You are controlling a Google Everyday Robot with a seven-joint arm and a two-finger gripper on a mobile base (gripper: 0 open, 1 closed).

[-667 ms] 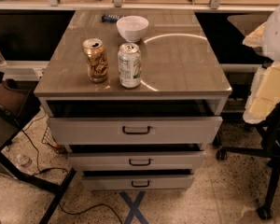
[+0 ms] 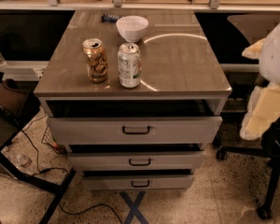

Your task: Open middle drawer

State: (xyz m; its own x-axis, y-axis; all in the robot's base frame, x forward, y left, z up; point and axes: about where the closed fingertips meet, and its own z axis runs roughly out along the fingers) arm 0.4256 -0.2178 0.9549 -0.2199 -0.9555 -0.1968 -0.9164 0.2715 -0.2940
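Note:
The cabinet has three pale grey drawers with black bar handles. The middle drawer (image 2: 137, 161) sits between the taller top drawer (image 2: 135, 130) and the lowest drawer (image 2: 139, 183). Its front stands slightly out from the cabinet, with a dark gap above it. My arm and gripper (image 2: 267, 107) show as a white and cream shape at the right edge. The gripper is beside the cabinet's right side, apart from the drawers and higher than the top drawer.
On the cabinet top (image 2: 177, 64) stand a brown can (image 2: 95, 59), a white-green can (image 2: 129, 65) and a white bowl (image 2: 132, 27). A dark chair (image 2: 9, 115) and cables are on the left. A black chair base (image 2: 266, 171) is on the right.
The arm and gripper at the right edge have moved down a little. The drawers and the things on top have not moved.

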